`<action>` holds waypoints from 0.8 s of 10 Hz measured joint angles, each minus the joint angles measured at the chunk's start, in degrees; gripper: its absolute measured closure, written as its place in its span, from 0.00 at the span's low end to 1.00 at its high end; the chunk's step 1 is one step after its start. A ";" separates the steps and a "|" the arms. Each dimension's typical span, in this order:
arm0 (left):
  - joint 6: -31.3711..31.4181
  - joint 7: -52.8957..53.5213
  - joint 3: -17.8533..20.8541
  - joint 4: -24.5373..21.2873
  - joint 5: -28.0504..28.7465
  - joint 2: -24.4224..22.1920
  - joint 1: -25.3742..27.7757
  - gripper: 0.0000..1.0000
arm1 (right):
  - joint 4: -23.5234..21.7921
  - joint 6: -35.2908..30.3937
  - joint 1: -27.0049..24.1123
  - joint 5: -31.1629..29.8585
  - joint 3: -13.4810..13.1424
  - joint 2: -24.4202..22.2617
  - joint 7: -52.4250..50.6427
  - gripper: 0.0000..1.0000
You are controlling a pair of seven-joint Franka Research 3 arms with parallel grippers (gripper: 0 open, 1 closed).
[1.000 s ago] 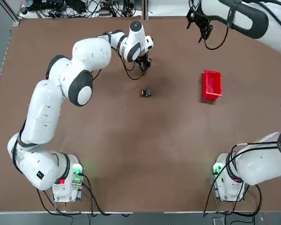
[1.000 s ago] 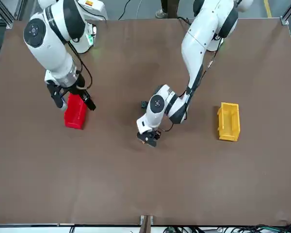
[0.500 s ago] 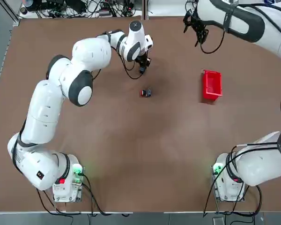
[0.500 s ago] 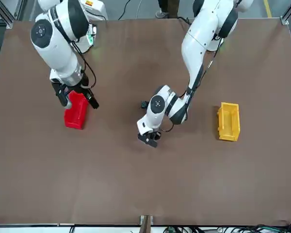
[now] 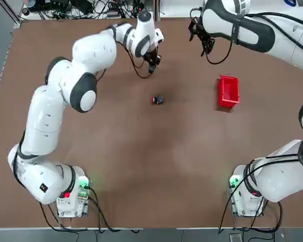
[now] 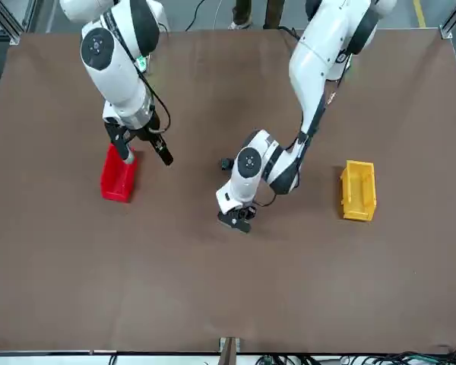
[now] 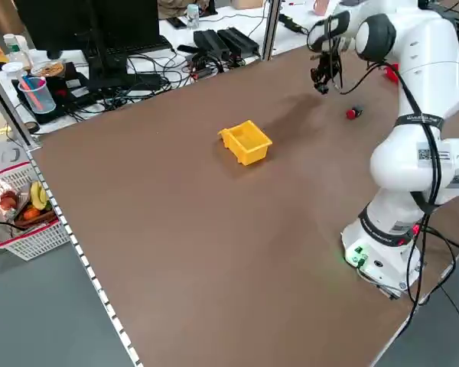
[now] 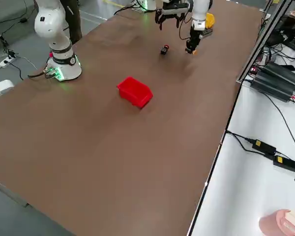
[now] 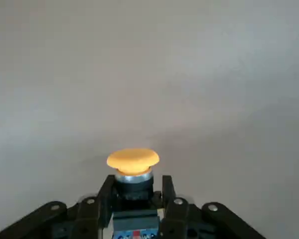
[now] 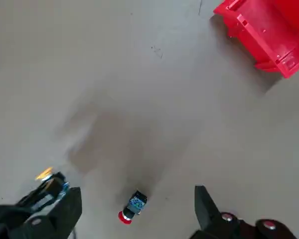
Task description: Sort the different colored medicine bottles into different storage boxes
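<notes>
the left gripper [image 9: 134,199] is clenched on the orange-capped bottle [image 9: 133,167], holding it above the brown tabletop [image 5: 141,166] at the far middle. the red-capped bottle [image 5: 157,100] lies on its side on the tabletop, near this gripper on the robot's side of it and apart from both boxes. the yellow box [image 6: 359,190] sits well off to the gripper's left, open side up. the right gripper [image 10: 134,211] hangs released above the far tabletop, fingers spread, with the red-capped bottle below it and the red box [image 5: 228,91] near, on its right and nearer the robot.
</notes>
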 joint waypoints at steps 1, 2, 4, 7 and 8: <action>-3.42 0.99 0.05 -0.20 0.00 -2.70 1.45 0.59 | -0.01 0.02 0.30 0.00 0.00 0.14 0.27 0.00; -5.90 2.91 0.09 -1.61 0.00 -5.79 3.34 0.59 | -0.01 0.36 0.41 0.00 0.00 0.24 0.44 0.00; -7.24 9.45 0.17 -10.49 0.02 -13.39 8.67 0.59 | -0.26 3.51 1.43 0.02 -0.01 1.68 3.04 0.00; -7.30 16.11 0.09 -25.79 0.02 -23.34 19.92 0.59 | -0.40 12.13 8.71 0.03 -0.93 10.53 14.07 0.00; -7.22 17.32 0.10 -30.51 0.07 -25.75 23.52 0.59 | 0.08 14.49 13.26 0.03 -3.48 14.26 17.68 0.00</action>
